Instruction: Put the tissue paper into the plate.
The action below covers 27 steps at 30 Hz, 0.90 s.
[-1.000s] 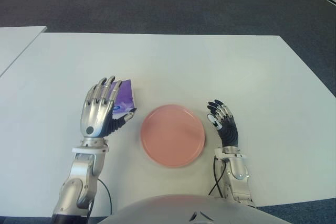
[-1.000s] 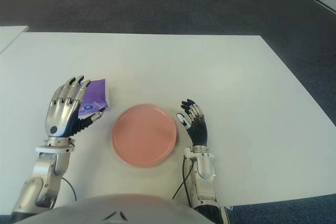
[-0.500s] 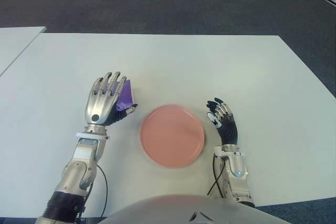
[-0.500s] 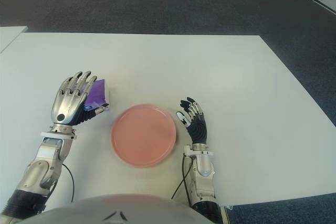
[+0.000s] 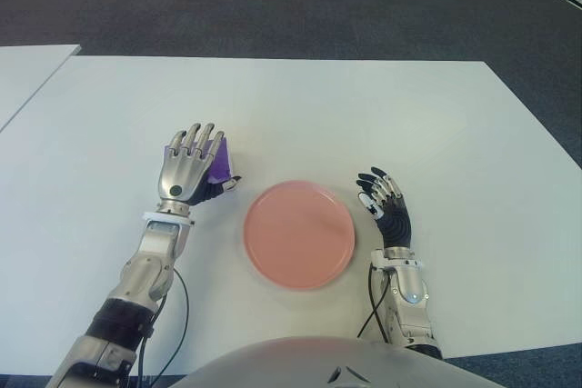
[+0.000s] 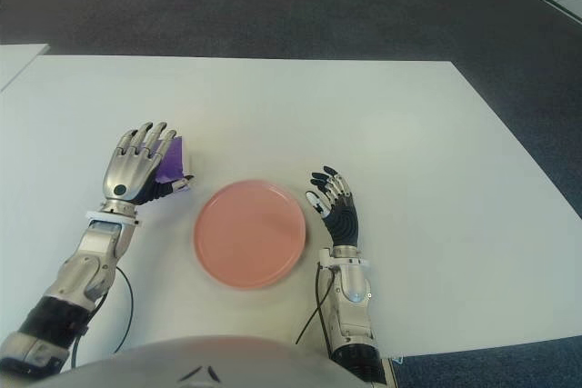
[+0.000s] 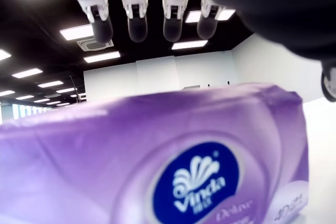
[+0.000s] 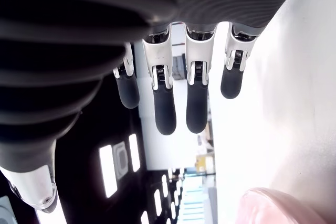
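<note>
Left hand (image 5: 188, 170) over tissue pack (image 5: 218, 159), fingers (image 7: 137, 20) spread, no grip yet; plate (image 5: 298, 234) empty; right hand (image 5: 386, 211) idle, fingers loose

Glossy purple plastic-wrapped tissue pack (image 7: 157, 161), matt pink plate (image 5: 298, 234), smooth white table (image 5: 364, 115), metallic left hand (image 5: 186, 170)

Even overhead light brightening the white table (image 5: 364, 115), shadows staying faint, ceiling lamps (image 7: 86, 31) glaring in the wrist views, near fingers (image 8: 164, 109) blurring
</note>
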Available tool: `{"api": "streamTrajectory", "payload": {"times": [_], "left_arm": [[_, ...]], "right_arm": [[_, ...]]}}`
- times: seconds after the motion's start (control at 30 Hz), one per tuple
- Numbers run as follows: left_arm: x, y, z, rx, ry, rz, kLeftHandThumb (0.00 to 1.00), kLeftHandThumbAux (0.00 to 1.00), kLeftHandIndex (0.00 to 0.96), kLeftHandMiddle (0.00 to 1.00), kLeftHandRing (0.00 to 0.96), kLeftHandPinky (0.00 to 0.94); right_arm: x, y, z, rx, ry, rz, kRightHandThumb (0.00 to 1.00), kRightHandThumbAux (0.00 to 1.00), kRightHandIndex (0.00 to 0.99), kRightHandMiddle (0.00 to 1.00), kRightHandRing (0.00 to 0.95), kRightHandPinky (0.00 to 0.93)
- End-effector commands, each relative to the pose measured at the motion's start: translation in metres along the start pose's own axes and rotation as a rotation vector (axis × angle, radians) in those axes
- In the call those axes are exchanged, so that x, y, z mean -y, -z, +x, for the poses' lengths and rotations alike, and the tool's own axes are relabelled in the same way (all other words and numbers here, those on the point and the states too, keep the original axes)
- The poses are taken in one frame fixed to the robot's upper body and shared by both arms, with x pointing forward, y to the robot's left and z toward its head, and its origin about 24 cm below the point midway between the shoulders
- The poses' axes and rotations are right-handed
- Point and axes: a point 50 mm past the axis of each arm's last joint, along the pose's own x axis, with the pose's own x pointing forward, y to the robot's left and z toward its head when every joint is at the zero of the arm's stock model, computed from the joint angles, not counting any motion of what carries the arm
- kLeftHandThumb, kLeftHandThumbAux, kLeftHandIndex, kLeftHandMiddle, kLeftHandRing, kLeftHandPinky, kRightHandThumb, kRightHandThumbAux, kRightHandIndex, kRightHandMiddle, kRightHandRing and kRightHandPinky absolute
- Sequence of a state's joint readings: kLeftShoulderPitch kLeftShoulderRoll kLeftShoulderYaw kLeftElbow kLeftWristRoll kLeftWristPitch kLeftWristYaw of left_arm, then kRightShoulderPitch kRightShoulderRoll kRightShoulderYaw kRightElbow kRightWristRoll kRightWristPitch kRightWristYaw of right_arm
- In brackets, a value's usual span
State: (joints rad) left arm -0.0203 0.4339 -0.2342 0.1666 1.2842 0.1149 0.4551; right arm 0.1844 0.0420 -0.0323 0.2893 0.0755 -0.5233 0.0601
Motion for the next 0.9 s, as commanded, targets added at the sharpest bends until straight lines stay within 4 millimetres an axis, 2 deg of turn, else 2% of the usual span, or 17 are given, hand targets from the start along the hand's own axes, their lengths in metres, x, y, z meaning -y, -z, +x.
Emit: {"api": "streamTrajectory", "payload": {"times": [0.03,0.37,0.47,0.67,0.9], "left_arm": [[0.008,-0.002,0.003,0.033,0.009,0.059,0.184,0.192,0.031,0.001,0.0,0.0],[0.013,-0.004,0.005,0.042,0.034,0.057,0.17,0.174,0.002,0.0,0.0,0.0],[0.014,-0.005,0.006,0.043,0.035,0.058,0.168,0.173,0.001,0.0,0.0,0.0],[0.017,-0.005,0.007,0.042,0.037,0.067,0.166,0.174,0.0,0.0,0.0,0.0],[0.019,-0.003,0.008,0.046,0.033,0.084,0.161,0.177,0.0,0.0,0.0,0.0]], "right_arm": [[0.014,0.062,-0.057,-0.384,0.082,0.016,0.285,0.597,0.185,0.325,0.31,0.277],[0.014,0.062,-0.057,-0.385,0.086,0.03,0.29,0.602,0.184,0.329,0.328,0.315],[0.014,0.063,-0.057,-0.388,0.087,0.033,0.291,0.603,0.183,0.33,0.328,0.308],[0.015,0.063,-0.058,-0.389,0.081,0.013,0.266,0.593,0.178,0.308,0.292,0.22],[0.015,0.064,-0.058,-0.385,0.076,-0.013,0.257,0.582,0.173,0.301,0.283,0.221]]}}
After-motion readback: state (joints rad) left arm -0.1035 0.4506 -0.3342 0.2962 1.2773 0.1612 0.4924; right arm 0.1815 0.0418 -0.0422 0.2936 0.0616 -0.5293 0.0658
